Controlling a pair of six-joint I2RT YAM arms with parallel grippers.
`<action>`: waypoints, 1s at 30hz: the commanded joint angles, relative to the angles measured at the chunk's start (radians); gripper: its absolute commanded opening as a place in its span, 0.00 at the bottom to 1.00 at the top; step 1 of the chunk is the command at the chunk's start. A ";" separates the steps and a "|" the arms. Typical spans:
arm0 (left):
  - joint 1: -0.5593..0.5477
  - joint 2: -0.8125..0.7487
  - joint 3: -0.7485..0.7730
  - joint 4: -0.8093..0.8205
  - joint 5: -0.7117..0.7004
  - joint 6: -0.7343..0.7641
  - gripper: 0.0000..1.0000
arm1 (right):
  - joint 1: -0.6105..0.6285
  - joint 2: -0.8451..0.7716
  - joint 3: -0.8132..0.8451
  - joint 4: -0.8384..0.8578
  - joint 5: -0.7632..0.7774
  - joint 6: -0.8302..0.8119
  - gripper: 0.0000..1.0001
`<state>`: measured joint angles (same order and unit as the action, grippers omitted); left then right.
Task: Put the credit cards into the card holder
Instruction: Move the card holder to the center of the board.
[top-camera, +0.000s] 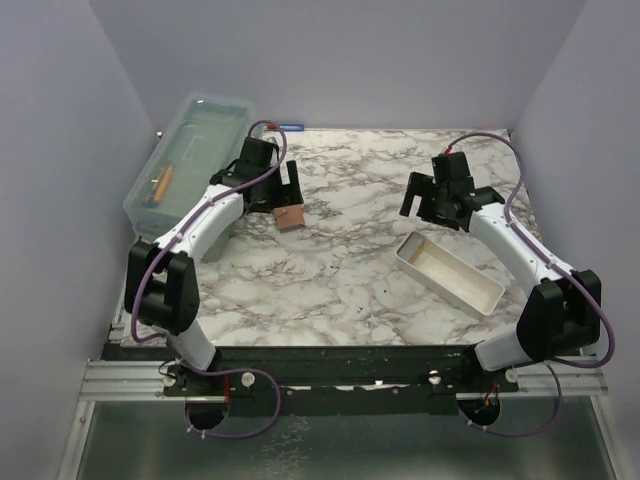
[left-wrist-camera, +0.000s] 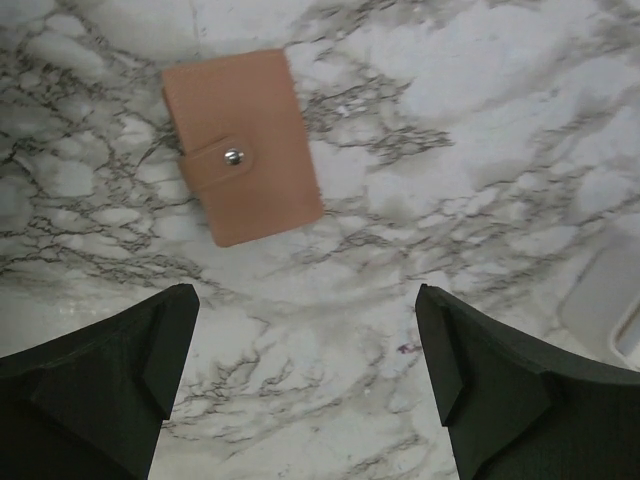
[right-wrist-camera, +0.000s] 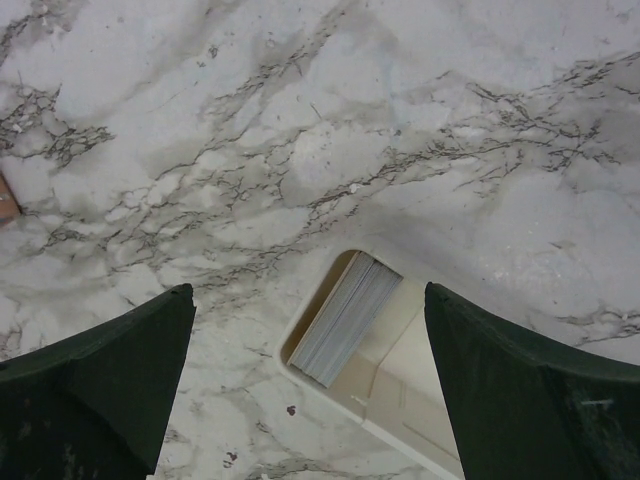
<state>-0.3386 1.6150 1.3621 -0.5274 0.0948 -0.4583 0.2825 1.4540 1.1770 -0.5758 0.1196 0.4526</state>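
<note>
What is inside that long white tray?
A stack of cards stands on edge at one end of the white tray; the rest looks bare. Their faces are hidden.

Marble-patterned table (top-camera: 340, 270) bearing a closed reddish-brown card holder (top-camera: 290, 217), a long white tray (top-camera: 435, 283) and, at its left edge, a clear lidded box (top-camera: 148, 215).

Two pincers: left pincer (left-wrist-camera: 305, 295), right pincer (right-wrist-camera: 310, 290). One card holder (left-wrist-camera: 243, 145) ahead of the left pincer. One white tray (right-wrist-camera: 405, 380) below the right pincer, its card stack (right-wrist-camera: 345, 318) uncountable. One clear box (top-camera: 190, 155).
</note>
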 joint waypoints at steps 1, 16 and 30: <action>0.007 0.141 0.049 -0.096 -0.156 0.006 0.98 | 0.007 0.001 0.003 -0.001 -0.099 0.050 1.00; 0.052 0.456 0.268 -0.167 -0.038 -0.045 0.72 | 0.060 0.041 -0.060 0.269 -0.393 0.131 1.00; 0.017 0.483 0.237 -0.152 0.015 0.011 0.26 | 0.128 0.184 -0.085 0.436 -0.470 0.207 0.93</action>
<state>-0.2893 2.0872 1.6100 -0.6701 0.0425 -0.4740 0.4030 1.6165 1.1107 -0.2520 -0.2806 0.6216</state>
